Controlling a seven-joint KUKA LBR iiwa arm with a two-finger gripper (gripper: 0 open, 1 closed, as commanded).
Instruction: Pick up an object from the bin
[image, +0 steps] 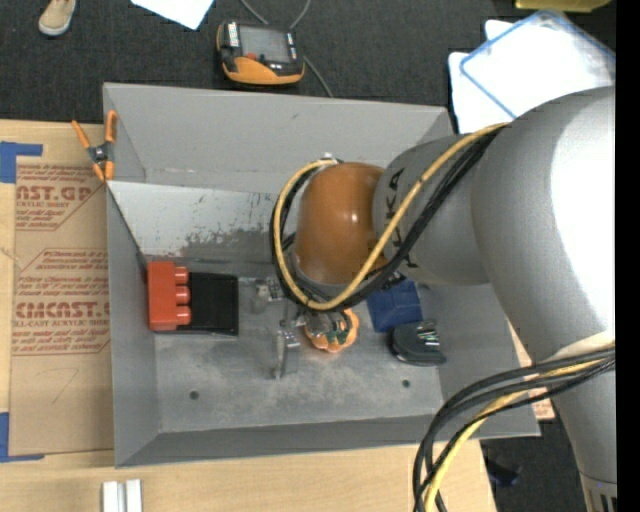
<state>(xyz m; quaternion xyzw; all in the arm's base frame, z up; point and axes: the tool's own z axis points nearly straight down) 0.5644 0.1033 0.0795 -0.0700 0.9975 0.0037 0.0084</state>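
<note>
The pincer (287, 345) is low in the bin (200, 420), just beside a small round orange thing (333, 336); open or closed, I cannot tell. Nothing looks lifted yet, so the pick is left to do

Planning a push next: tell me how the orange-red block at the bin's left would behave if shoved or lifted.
The orange-red block looks rigid and boxy, so it should probably slide, not roll. It lies flat on the bin floor, so tipping seems unlikely. The black block touching its right side would likely move along.
</note>
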